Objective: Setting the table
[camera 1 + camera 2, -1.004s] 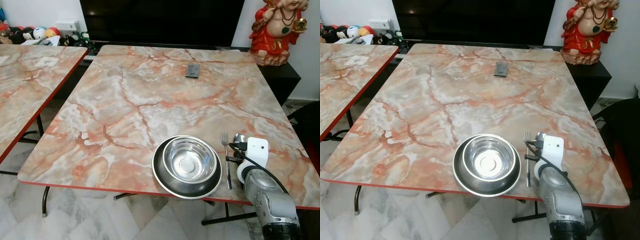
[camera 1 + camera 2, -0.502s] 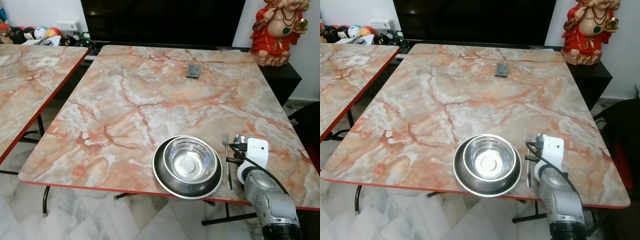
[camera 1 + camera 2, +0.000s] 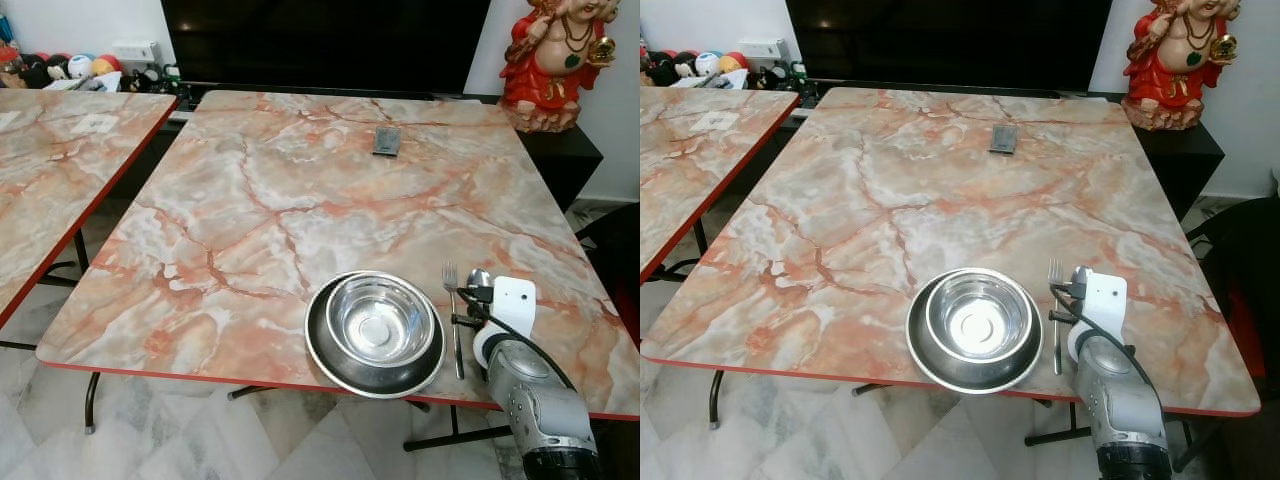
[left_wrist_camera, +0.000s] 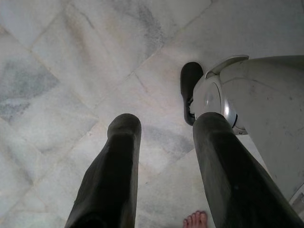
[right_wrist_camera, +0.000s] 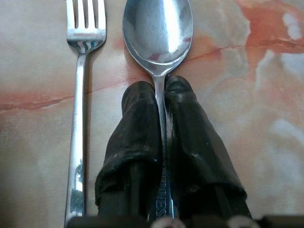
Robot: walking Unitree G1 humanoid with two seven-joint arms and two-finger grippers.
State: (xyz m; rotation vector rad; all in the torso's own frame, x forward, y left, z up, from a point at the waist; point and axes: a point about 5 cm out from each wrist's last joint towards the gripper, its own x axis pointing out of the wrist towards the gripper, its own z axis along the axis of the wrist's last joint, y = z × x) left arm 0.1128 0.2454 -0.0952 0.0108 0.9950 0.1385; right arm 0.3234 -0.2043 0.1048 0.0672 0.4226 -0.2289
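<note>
right gripper (image 5: 160, 92) | pinched on spoon (image 5: 158, 33) handle | beside fork (image 5: 81, 85)

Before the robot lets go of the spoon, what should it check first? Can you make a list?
1. Spoon pinched by the right gripper: ok, fingers closed on its handle.
2. Spoon down on the table: cannot tell, it looks very low.
3. Spoon lined up beside the fork: ok, side by side, apart.
4. Bowl sitting in the plate: ok.
5. Fork to the right of the plate: ok.
6. Left gripper out of the way: ok, open over the floor.
</note>
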